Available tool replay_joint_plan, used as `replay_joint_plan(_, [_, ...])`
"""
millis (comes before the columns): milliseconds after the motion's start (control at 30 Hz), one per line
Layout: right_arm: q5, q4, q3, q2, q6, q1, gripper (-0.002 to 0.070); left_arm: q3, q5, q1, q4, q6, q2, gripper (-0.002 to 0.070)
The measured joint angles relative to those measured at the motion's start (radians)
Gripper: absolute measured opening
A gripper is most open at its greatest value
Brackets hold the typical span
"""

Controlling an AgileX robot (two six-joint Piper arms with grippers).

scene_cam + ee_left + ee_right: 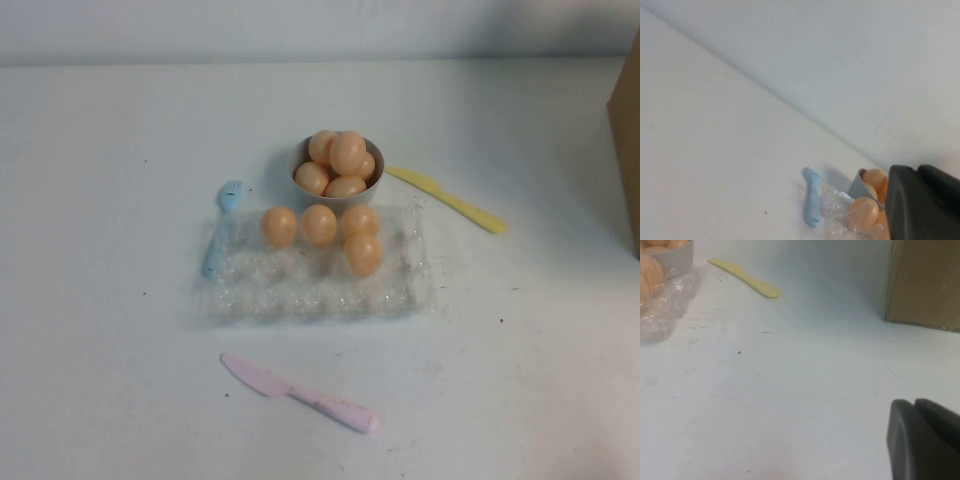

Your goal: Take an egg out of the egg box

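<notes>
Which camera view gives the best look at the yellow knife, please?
The high view: the yellow knife lies whole, right of the bowl. The right wrist view shows it far off; the left wrist view misses it. Left gripper is moving slowly and right gripper is still, both shut.

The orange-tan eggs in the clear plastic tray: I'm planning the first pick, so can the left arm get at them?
Probably yes: the eggs sit uncovered in the tray, nothing above them; the left claw, shut, is well away from it.

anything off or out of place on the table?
Mostly tidy. The blue fork lies with its handle overlapping the left edge of the egg box. The bowl is heaped with eggs above its rim. Four eggs sit in the box. Left gripper is moving slowly and right gripper is still, both shut.
</notes>
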Motion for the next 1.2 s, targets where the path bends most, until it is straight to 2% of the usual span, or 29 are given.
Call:
replay_joint_plan(200, [0.000, 0.000, 0.000, 0.000, 0.000, 0.000, -0.0017, 0.000, -0.010, -0.002, -0.045, -0.027, 0.000, -0.0003])
replay_joint_plan(367, [0.000, 0.000, 0.000, 0.000, 0.000, 0.000, -0.0017, -0.096, 0.210, -0.002, -0.023, -0.012, 0.053, -0.0003])
replay_joint_plan(700, [0.000, 0.000, 0.000, 0.000, 0.000, 0.000, -0.0017, -0.535, 0.569, -0.002, 0.238, 0.313, 0.527, -0.0003])
replay_joint_plan(933, [0.000, 0.000, 0.000, -0.001, 0.000, 0.000, -0.0016, -0.747, 0.630, -0.012, 0.301, 0.418, 0.820, -0.0003])
replay_joint_plan(1033, [0.000, 0.000, 0.000, -0.001, 0.000, 0.000, -0.0016, -0.820, 0.644, -0.068, 0.354, 0.419, 0.912, -0.0003])
replay_joint_plan(1200, [0.000, 0.000, 0.000, -0.001, 0.000, 0.000, -0.0017, -0.947, 0.657, -0.232, 0.457, 0.365, 1.087, -0.0003])
